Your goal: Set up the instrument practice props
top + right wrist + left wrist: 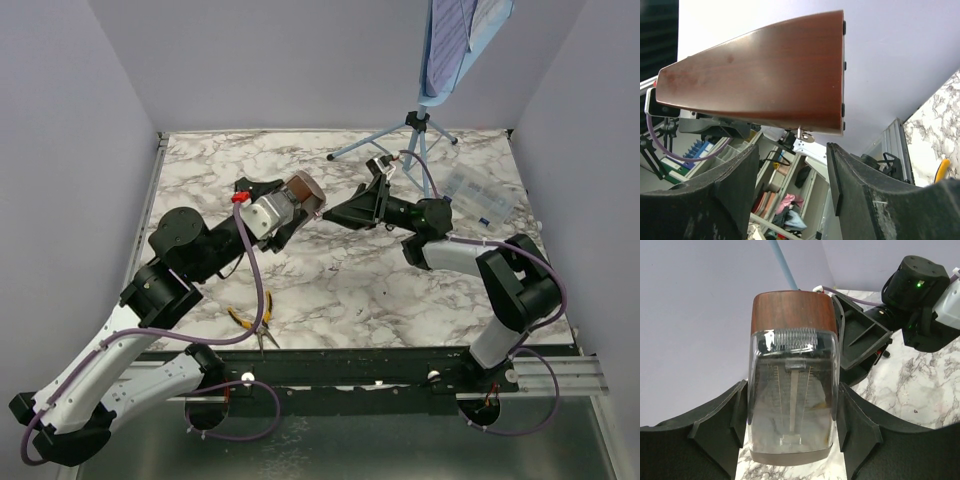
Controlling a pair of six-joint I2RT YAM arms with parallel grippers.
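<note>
Left gripper (pixel 792 412) pinching metronome (pixel 792 315) by its sides, tilted above the table (pixel 350 290), centre-left. Right gripper (pixel 791 155) spread, just beside its wooden back, not gripping. Risk: a bump or mistimed release at handover drops it.

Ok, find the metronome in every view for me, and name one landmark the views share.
Top external: metronome, left of centre.
Left wrist: metronome, centre frame, clamped between the left fingers.
Right wrist: metronome, upper middle, its wooden side over the right fingers.
Shared landmark: marble table.
</note>
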